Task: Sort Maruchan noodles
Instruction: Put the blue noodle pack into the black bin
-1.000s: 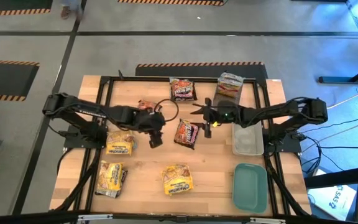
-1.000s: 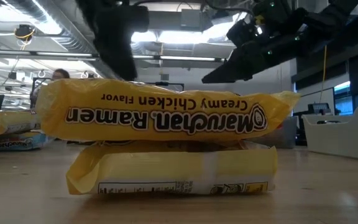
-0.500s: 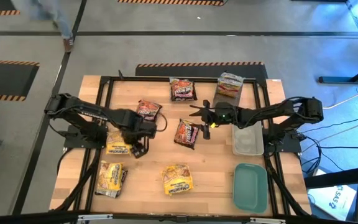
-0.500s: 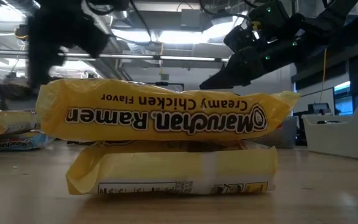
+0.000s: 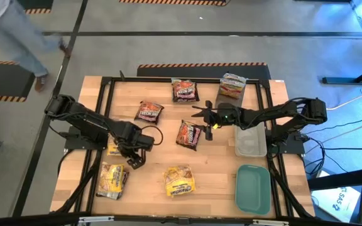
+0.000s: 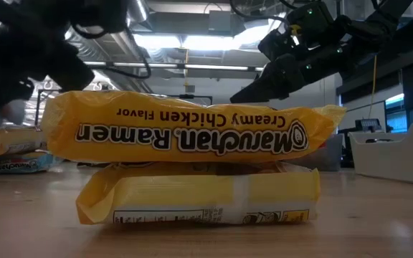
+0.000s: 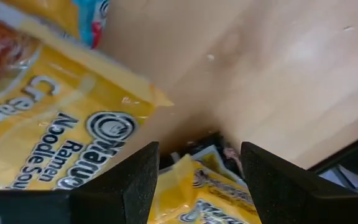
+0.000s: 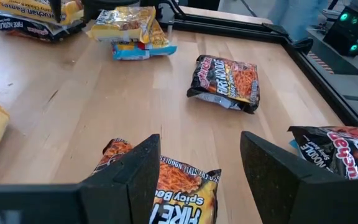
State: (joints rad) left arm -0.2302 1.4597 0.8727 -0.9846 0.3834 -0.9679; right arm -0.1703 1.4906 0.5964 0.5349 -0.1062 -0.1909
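Three dark brown-red ramen packets lie flat on the table. A silvery-pink packet lies at the far side. Yellow packets lie at the near side, and one is partly under my left arm. My left gripper is open and hangs over the yellow packets at the left. My right gripper is open well above the table, near the right edge of the middle dark packet.
A clear tray and a teal bin sit on the right side of the table. Black frame rails run around the work area. Two stacked yellow packets fill the low view. A person walks past beyond the far left corner.
My left gripper has swung from the table's middle toward the left and near edges and now hangs over the yellow packets. The dark packet that the arm partly covered now shows whole.
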